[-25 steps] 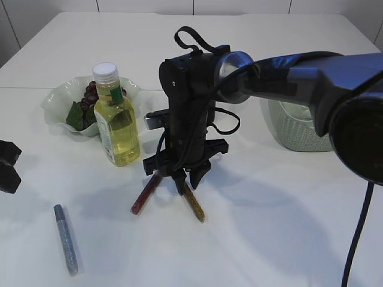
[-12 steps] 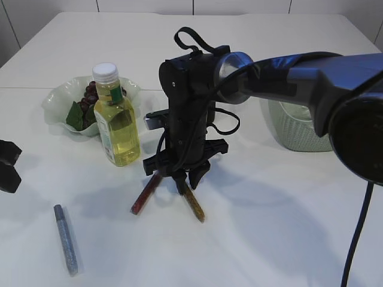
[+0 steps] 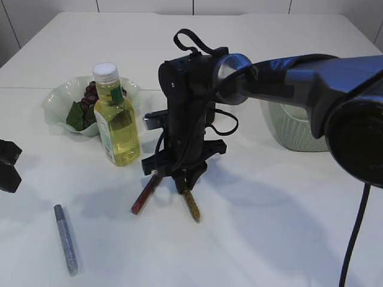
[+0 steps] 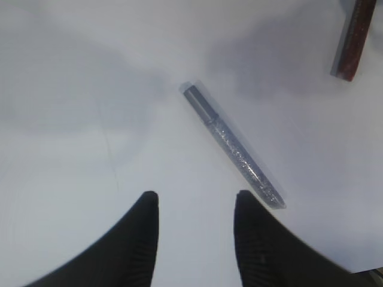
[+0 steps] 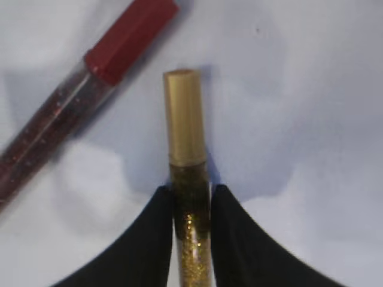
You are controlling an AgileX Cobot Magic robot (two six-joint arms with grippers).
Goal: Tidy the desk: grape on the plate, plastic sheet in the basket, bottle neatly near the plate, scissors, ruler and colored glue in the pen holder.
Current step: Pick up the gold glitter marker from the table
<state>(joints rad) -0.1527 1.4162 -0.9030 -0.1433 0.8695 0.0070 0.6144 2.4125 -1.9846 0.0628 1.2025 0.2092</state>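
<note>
My right gripper [image 3: 184, 182] [image 5: 191, 194] is shut on a gold glitter glue stick [image 3: 192, 206] [image 5: 185, 119], gripped along its tube with the gold cap pointing away. A red glitter glue stick [image 3: 143, 196] [image 5: 90, 95] lies on the table just beside it. A silver glitter glue stick [image 3: 66, 239] [image 4: 233, 146] lies at the front left. My left gripper [image 3: 7, 167] [image 4: 194, 200] is open and empty above the table near the silver stick. The yellow bottle [image 3: 116, 119] stands upright next to the green plate [image 3: 57, 98], which holds grapes [image 3: 91, 94]. No scissors, ruler or pen holder are in view.
A pale green basket [image 3: 293, 128] stands at the right, partly hidden behind my right arm. The table is white. The bottle stands close to the left of my right gripper.
My right gripper has closed slightly, and the gold glue stick in it has moved a little with it. The left arm, red stick and silver stick have not moved.
</note>
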